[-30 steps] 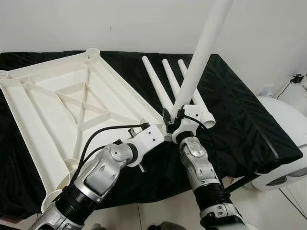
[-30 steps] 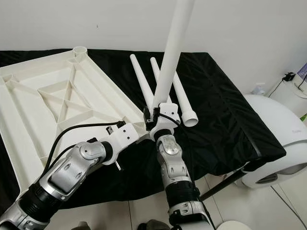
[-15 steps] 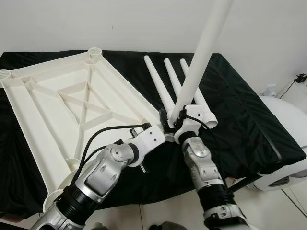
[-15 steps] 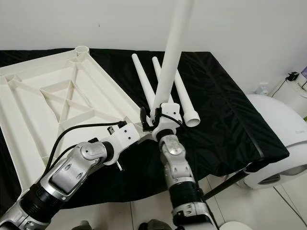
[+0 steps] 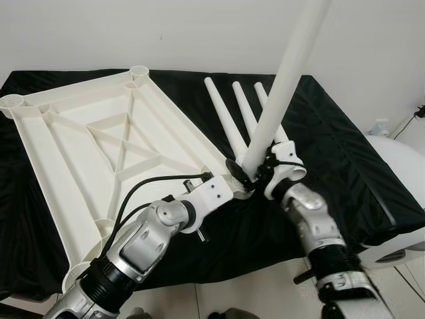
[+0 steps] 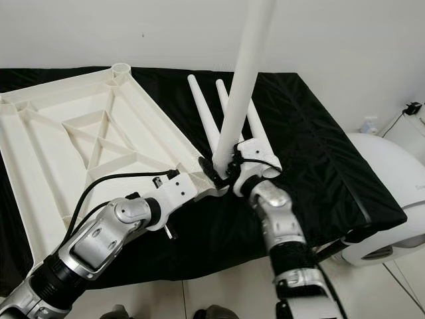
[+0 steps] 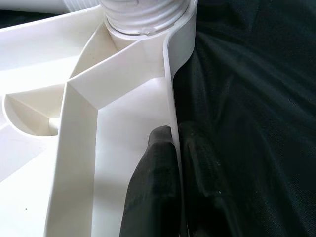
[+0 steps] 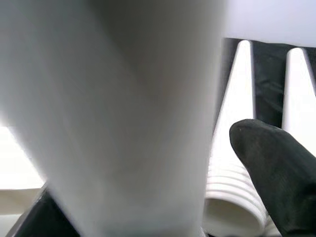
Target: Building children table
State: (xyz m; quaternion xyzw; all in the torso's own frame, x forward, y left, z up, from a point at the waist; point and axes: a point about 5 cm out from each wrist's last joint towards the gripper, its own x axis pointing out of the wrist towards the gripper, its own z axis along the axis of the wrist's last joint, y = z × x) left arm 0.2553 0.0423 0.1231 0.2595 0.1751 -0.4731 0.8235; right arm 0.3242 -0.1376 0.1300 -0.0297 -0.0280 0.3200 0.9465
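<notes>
Nearest, left pincer pinched onto the rim of the upturned white tabletop, one black finger inside the wall and one outside, close to the near corner socket. Judged a bracing hold, keeping the panel from sliding or twisting while a leg goes in.

Just beyond, right pincer open round the base of the raised leg, with one black fingertip seen past the blurred tube; not clamped on it, though the leg stands nearly upright, tilted slightly away to the right. Lower end of that leg sitting at the corner socket, threaded collar apparently entering it; how deep it is seated cannot be told. Pincer kept low, probably for control of the turning and of the angle into the threads.

Farther back, three spare legs lying side by side on the black-draped desk, just beside the tabletop's right edge, within easy reach for the remaining sockets.
</notes>
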